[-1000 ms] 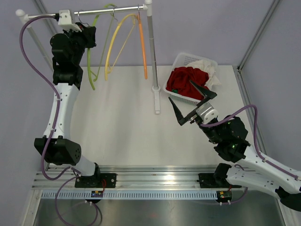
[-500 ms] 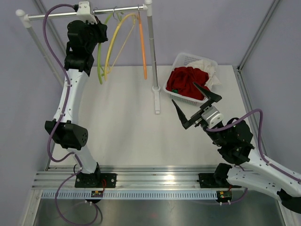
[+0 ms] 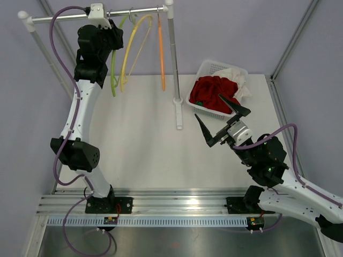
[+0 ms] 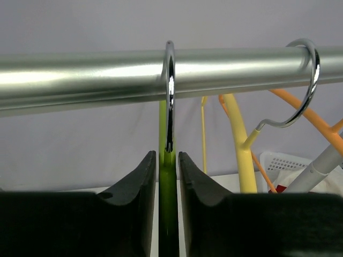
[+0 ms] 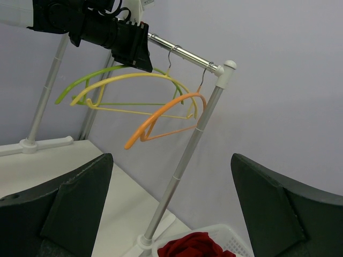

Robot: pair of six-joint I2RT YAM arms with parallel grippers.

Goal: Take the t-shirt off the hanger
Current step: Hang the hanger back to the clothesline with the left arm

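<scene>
top view: the red t-shirt (image 3: pixel 210 92) lies in the white basket (image 3: pixel 210 66) at the far right corner of the tabletop (image 3: pixel 139 142); near it the right gripper (image 3: pixel 208 107) gapes wide, empty. left wrist view: the left gripper (image 4: pixel 167 156) flanks the green hanger (image 4: pixel 167 209) under the rail (image 4: pixel 80 77); pinching or loose, i cannot tell.

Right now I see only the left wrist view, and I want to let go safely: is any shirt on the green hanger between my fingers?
Observer: No, the green hanger hangs bare from the rail.
Operator: Then where is the shirt?
Observer: A red shirt lies in the white basket, to the right of the stand's post.
</scene>
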